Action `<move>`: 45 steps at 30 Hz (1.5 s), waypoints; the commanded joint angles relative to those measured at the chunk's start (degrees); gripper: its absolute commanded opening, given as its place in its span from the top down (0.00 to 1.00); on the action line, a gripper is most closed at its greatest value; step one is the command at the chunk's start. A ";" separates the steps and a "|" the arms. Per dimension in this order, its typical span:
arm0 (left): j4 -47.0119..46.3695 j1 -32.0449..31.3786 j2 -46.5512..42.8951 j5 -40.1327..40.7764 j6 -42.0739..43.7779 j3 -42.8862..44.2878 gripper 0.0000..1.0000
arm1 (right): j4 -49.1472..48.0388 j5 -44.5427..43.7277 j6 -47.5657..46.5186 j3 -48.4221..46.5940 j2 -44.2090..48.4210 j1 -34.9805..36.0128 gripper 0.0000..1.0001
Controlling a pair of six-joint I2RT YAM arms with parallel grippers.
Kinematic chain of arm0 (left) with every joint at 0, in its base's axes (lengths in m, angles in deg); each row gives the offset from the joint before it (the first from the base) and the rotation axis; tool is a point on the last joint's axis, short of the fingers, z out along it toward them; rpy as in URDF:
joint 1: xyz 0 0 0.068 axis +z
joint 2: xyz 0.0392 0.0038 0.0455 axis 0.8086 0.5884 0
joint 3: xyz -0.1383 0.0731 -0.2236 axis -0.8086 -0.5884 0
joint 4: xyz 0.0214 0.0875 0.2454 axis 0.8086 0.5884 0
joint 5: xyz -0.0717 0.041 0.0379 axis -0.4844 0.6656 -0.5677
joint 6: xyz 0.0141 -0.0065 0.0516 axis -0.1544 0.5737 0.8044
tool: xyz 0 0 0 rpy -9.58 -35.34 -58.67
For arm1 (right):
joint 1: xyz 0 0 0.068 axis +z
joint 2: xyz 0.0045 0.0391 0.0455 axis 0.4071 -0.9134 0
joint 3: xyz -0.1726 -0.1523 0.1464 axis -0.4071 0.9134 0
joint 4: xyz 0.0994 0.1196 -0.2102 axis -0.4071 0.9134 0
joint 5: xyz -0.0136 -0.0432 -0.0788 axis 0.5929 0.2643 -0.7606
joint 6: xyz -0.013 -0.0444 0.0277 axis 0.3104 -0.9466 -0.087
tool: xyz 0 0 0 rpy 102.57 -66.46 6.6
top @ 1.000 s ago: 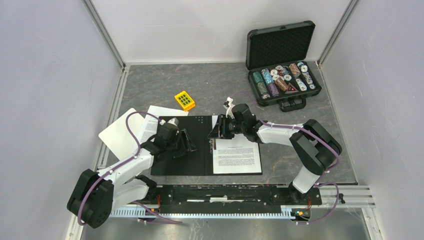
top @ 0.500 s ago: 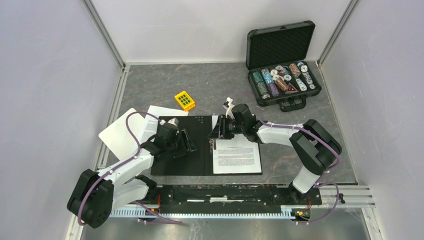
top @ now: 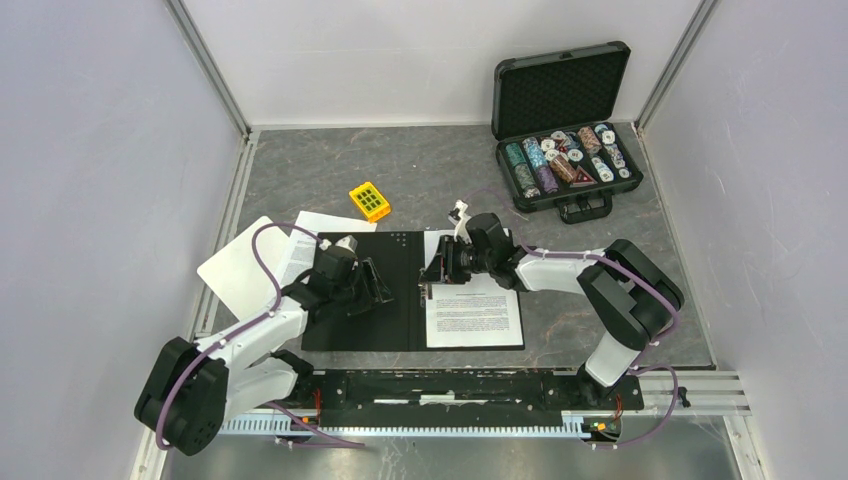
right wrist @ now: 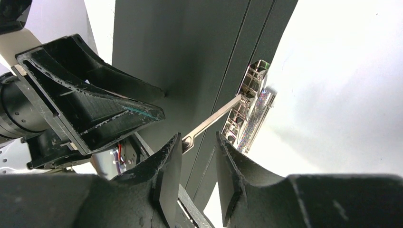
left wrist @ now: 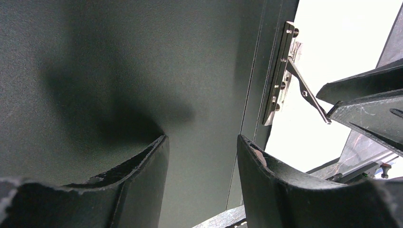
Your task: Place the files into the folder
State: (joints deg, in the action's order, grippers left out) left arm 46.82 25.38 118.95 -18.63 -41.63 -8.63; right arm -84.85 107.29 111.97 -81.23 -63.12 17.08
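Pressure from wide left fingers (top: 372,284), pinning left cover of folder (top: 340,326) flat. Props clip lever (right wrist: 216,116) up beside folder's spine between narrow, unclosed right fingers (top: 433,275), probably so files (top: 476,316) slip under.

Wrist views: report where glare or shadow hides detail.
Left wrist: the files blow out to blank white, no print readable; a soft dark shadow lies on the folder. Right wrist: the files are washed out too, and the metal clip glints.
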 commanded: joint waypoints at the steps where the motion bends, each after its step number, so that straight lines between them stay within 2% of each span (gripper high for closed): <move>1: -2.20 0.36 0.49 -0.07 0.06 -0.12 0.39 | -4.34 1.35 1.04 1.69 0.74 0.69 0.62; 16: -2.94 0.35 1.24 0.37 0.03 -0.87 0.39 | -1.76 -0.22 -1.78 2.59 -0.65 1.74 0.66; 45: -4.83 0.36 3.55 0.11 -0.67 -1.27 0.39 | 15.38 -10.75 -14.34 -3.68 -5.57 5.04 0.72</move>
State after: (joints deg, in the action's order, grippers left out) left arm 42.34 25.38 121.74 -18.87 -41.65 -8.98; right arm -78.41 103.29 102.31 -84.14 -65.79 21.16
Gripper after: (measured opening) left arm 0.610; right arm 0.289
